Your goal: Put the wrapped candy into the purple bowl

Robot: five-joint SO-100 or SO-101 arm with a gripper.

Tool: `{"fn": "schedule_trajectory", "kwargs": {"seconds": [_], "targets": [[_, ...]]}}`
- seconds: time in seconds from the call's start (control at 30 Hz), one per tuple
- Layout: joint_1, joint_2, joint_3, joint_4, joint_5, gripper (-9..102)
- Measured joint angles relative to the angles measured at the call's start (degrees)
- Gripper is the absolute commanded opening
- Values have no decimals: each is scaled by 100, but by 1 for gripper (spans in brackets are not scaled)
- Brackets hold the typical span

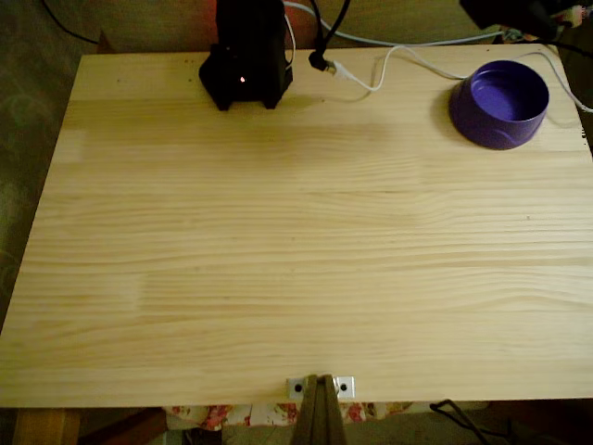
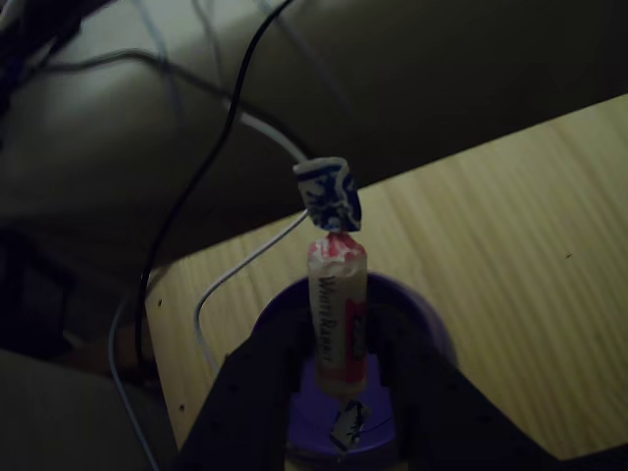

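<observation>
Near the purple bowl [image 2: 432,339], in the other view, the gripper [image 2: 339,368] holds the wrapped candy [image 2: 337,314] upright, its two dark fingers [image 2: 260,392] pinched on the lower half of the white wrapper, one twisted blue-and-white end sticking up and the other hanging below. The bowl's rim curves behind the candy, but the drop isn't lined up yet, and I can't tell how high the candy hangs.

The risk, as I judge it, is in the release: the candy is light and long, and if one finger lets go late or the wrapper clings to it, the sweet could tip, glance off the sloping rim and end up on the wooden table [image 1: 296,278]. The bowl also sits close to the table's far corner, with white cables [image 1: 408,57] trailing beside it.

In the fixed view the bowl [image 1: 500,104] appears empty, only glossy purple inside.
</observation>
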Motion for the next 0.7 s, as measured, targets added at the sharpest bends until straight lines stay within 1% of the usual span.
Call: {"fn": "schedule_trajectory", "kwargs": {"seconds": [0.37, 0.7], "targets": [[-132, -1354, -1327, 1187, -44, 1], [-229, -2215, -2162, 1644, -44, 1]]}}
